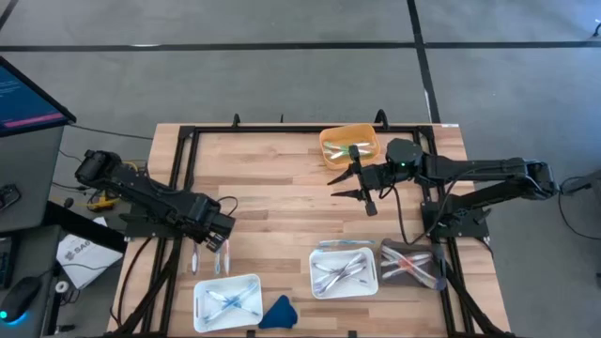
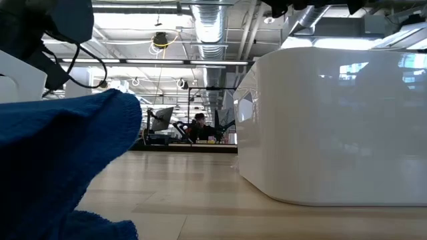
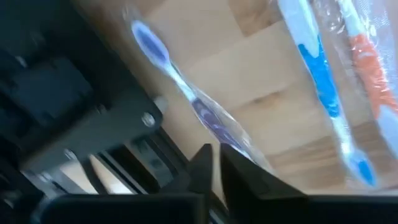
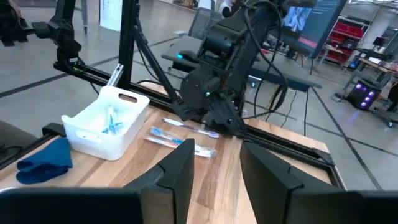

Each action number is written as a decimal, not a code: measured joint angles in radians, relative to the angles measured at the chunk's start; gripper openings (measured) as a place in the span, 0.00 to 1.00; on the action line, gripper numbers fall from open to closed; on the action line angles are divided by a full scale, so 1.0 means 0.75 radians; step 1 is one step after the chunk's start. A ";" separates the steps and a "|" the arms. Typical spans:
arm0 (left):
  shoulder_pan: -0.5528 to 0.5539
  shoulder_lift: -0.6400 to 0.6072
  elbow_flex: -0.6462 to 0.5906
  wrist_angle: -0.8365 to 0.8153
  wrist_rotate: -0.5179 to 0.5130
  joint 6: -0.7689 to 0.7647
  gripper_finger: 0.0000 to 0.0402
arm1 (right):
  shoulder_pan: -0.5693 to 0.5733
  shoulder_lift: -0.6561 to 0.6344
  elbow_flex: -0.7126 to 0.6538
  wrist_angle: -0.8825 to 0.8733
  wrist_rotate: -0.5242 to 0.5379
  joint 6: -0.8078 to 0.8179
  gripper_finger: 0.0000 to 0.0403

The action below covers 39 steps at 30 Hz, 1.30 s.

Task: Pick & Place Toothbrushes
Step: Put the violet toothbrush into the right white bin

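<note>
The toothbrushes lie in a few places on the wooden table [image 1: 282, 202]. Three wrapped toothbrushes [image 1: 218, 255] lie side by side on the bare wood near the table's left edge, just beside the left gripper [image 1: 223, 242]. In the left wrist view, one of them, a purple toothbrush [image 3: 186, 93] in clear wrap, lies on the table below the gripper's two dark fingers [image 3: 239, 177]. The fingers stand very close together above the wrapped handle, not holding it. Next to it lies a blue and white toothbrush [image 3: 323, 87], and an orange one [image 3: 367, 68] lies beside that.

More toothbrushes sit in a white tray [image 1: 226, 302] at the front left of the table. A second white tray [image 1: 344, 271] near the front right holds a crossed pile of them. Just to its right, a dark brown tray [image 1: 413, 265] holds some too, with orange bits showing. One more toothbrush [image 1: 346, 244] lies on the wood just behind the second white tray.

A blue cloth [image 1: 278, 314] lies beside the first white tray. It fills the left side of the low view.

The right gripper [image 1: 362, 184] hangs above the table near the back, just in front of an orange tray [image 1: 352, 144]. Its fingers [image 4: 177, 171] are partly open with nothing between them.
</note>
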 joint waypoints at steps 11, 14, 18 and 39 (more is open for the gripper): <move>-0.276 0.077 0.016 -0.028 -0.056 0.529 0.00 | -0.003 0.000 0.000 -0.003 0.000 -0.005 0.31; -0.286 0.156 0.016 -0.027 0.001 0.664 0.00 | -0.003 0.000 0.000 -0.003 0.000 -0.005 0.31; -0.285 0.284 0.015 -0.002 0.098 0.804 0.00 | -0.005 0.000 0.000 -0.001 0.000 -0.005 0.31; -0.285 0.384 -0.066 0.226 0.216 0.909 0.00 | -0.005 0.000 0.001 -0.024 0.001 -0.026 0.31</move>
